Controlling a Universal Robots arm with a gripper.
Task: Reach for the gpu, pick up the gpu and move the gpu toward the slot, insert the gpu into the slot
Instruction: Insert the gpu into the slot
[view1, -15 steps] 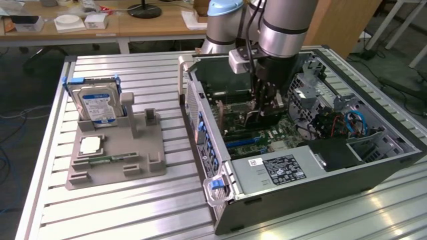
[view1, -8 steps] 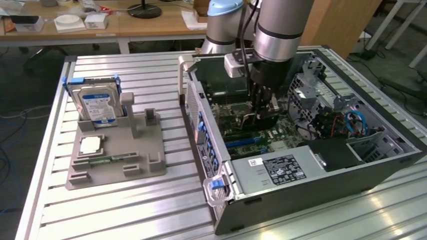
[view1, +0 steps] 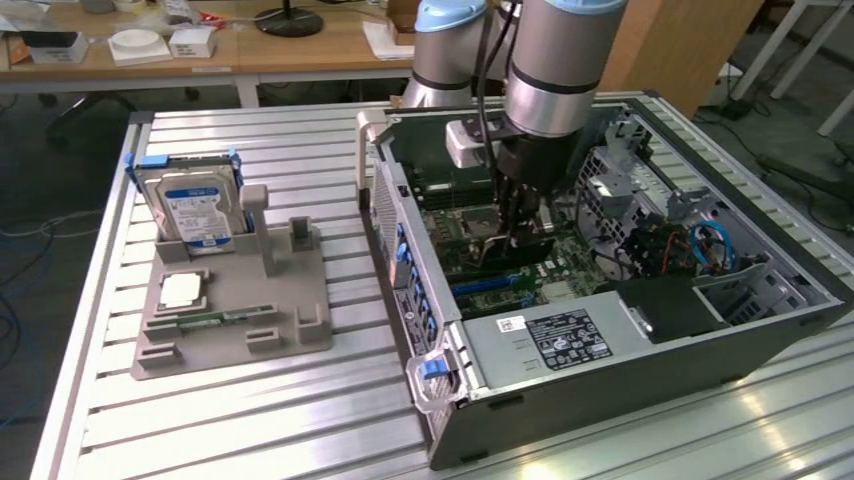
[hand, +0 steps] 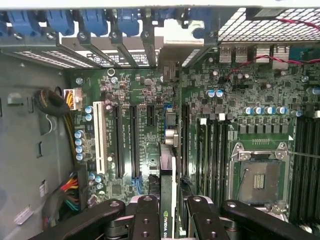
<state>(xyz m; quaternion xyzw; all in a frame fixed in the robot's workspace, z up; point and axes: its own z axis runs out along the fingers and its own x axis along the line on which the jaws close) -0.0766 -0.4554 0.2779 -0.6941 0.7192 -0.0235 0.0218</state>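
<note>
My gripper (view1: 525, 232) reaches down inside the open computer case (view1: 801, 300), over the motherboard. Its black fingers (hand: 146, 220) are shut on the gpu (hand: 167, 175), a thin dark card seen edge-on with a green logo strip. The card stands upright between the two fingers, in line with the blue-ended slot (hand: 170, 122) beside the long black expansion slots. In the exterior view the gpu (view1: 514, 252) hangs below the gripper, low against the green board. I cannot tell whether its edge sits in the slot.
To the exterior view's left of the case, a grey fixture (view1: 234, 300) holds a silver hard drive (view1: 198, 210), a processor chip (view1: 180, 292) and a green memory stick (view1: 220, 318). Inside the case are the power supply (view1: 561, 335), the processor socket (hand: 260, 177) and cable bundles (hand: 65, 195).
</note>
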